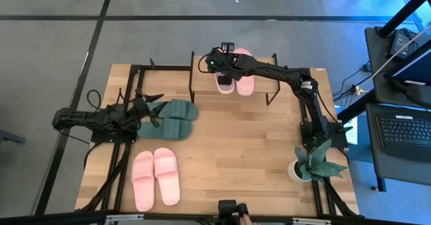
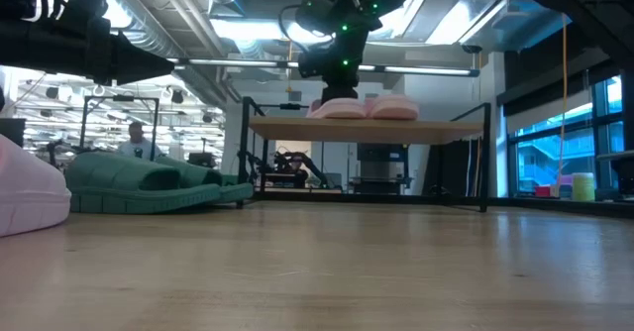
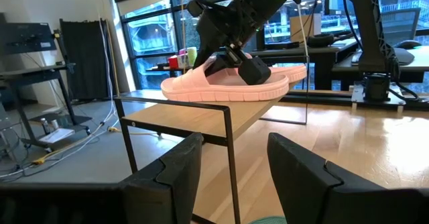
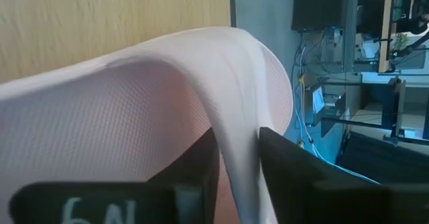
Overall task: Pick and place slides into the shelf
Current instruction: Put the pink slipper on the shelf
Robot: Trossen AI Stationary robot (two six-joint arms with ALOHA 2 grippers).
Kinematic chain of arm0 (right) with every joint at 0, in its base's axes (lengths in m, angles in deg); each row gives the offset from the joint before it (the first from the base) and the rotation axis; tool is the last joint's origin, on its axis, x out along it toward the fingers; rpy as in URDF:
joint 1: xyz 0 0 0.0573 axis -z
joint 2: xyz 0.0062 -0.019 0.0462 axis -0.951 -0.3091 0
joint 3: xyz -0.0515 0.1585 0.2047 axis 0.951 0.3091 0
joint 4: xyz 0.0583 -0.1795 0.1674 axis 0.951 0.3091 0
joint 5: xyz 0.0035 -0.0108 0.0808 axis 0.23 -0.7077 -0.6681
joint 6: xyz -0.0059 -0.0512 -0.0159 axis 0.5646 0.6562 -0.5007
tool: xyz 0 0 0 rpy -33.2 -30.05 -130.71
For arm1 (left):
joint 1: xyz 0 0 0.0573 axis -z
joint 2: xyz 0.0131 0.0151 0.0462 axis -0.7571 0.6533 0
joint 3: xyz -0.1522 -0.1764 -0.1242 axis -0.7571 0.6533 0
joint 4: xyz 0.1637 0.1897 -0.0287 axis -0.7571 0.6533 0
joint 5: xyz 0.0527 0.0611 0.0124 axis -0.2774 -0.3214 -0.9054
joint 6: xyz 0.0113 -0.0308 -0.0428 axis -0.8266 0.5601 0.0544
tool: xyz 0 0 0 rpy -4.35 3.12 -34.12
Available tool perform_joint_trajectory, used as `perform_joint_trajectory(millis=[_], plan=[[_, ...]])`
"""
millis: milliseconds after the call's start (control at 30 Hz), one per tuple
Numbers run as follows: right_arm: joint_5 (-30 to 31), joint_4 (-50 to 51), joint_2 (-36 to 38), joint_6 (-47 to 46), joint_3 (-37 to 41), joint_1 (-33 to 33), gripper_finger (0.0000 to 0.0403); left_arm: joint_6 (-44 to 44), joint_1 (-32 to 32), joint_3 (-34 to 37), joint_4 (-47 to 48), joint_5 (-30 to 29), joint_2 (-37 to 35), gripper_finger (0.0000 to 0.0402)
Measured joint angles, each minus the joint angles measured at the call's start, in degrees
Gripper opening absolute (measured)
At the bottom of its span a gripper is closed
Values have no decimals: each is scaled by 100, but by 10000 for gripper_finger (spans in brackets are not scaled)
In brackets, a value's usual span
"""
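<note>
Evidently mid-placement, the right gripper [image 1: 225, 65] pinches the wide strap of a light pink rubbery slide [image 1: 225, 83] lying on the small wooden-topped shelf [image 1: 262, 87] at the far side; it should next close its fingers again, while the left gripper [image 1: 153, 110], fingers spread, waits over the dark green slides [image 1: 172, 119].

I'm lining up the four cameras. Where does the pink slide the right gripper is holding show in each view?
High: pink slide on the shelf, top centre, under the right gripper.
Low: centre, on the shelf board.
Left wrist: upper middle, on the board's corner.
Right wrist: fills the frame, strap pinched.
Shared landmark: the shelf's wooden board.
</note>
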Motion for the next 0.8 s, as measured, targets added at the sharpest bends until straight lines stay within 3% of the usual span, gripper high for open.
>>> perform_joint_trajectory(millis=[300, 800], plan=[[2, 7, -2, 11, 0, 0, 159, 0, 0, 0, 2, 0, -1, 164], [20, 485, -13, 170, -204, 4, 155, 0, 0, 2, 2, 2, 0, 164]])
